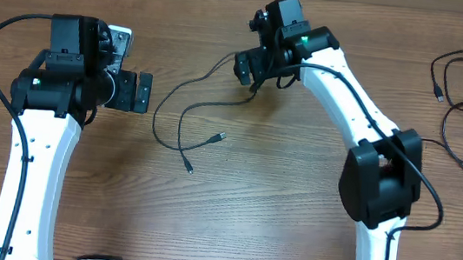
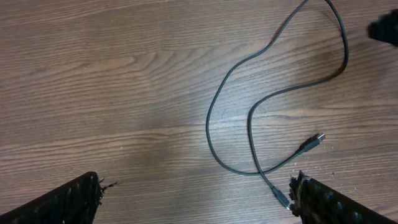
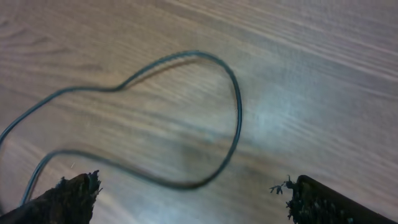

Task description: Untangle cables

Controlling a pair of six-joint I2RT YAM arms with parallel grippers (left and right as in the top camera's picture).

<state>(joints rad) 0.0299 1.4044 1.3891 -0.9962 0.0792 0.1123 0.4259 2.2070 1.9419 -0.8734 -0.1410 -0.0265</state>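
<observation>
Evidently, the first cable is found laid apart at 3 o'clock on the counter, the second cable is seen self-crossed near centre, and the left tool and right tool are held wide open and empty, so separation is judged mostly done.

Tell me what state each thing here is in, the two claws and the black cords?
Left gripper, open, holding nothing.
Right gripper, open, holding nothing, above a loop of the middle cable.
Middle cable, lying loose, crossing itself near its ends, not held.
Far-right cable, lying in loose loops, touched by neither gripper.
</observation>
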